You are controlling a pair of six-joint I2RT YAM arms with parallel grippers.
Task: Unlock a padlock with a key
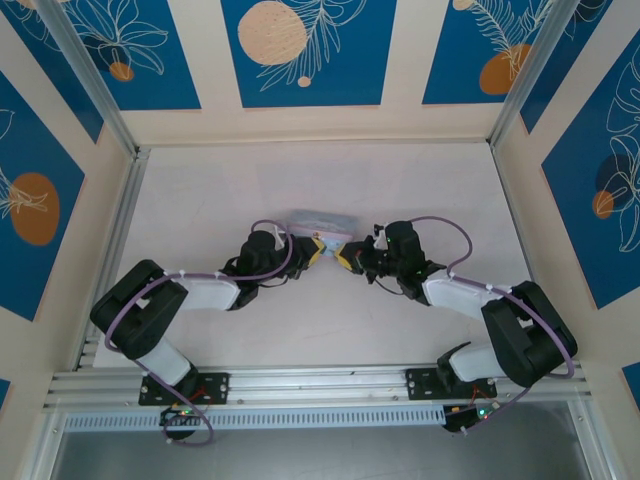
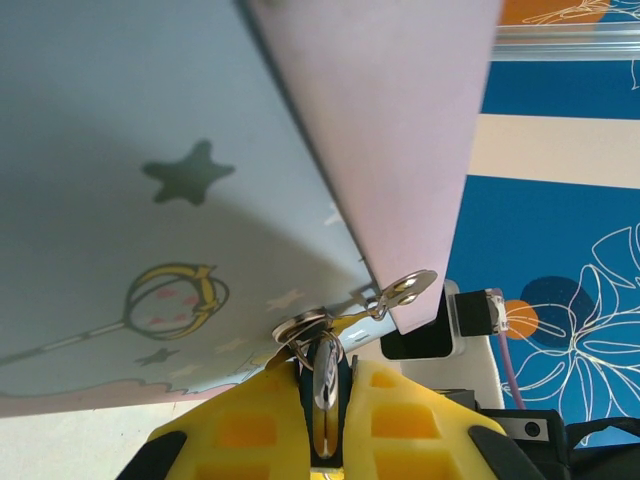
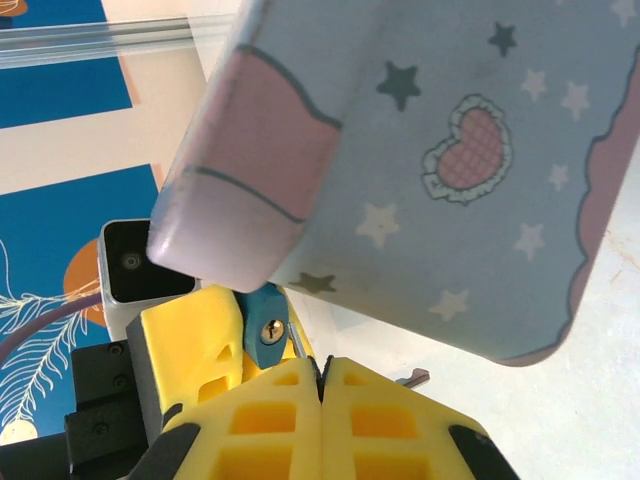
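In the top view we are seeing both arms leaning in toward the middle of the frame. There the left gripper [image 1: 316,250] and the right gripper [image 1: 347,260] are facing each other tip to tip. They are sitting just below the pale blue tin [image 1: 320,224] on the white table [image 1: 200,190].

In the left wrist view, the left arm's yellow fingers [image 2: 250,430] at the bottom centre are pinching the padlock [image 2: 325,392]. It is showing as a dark sliver with a shiny face, standing upright between them. A silvery ring [image 2: 300,328] is looping just above the fingertips, against the tin's lower edge. Just right of it the key [image 2: 408,289] is lying against the tin's corner, its round head with a hole catching the light. A thin brassy piece is running from it back toward the ring.

In the right wrist view, left of centre and low in the frame, the padlock's bluish body is turning its brass keyhole toward the camera. It is tucked under the tin's rounded corner, beside the left gripper's yellow finger. The right arm's fingers [image 3: 390,425] are pressing together at the bottom centre, just below the padlock. We cannot tell whether anything thin is caught in the seam between them.
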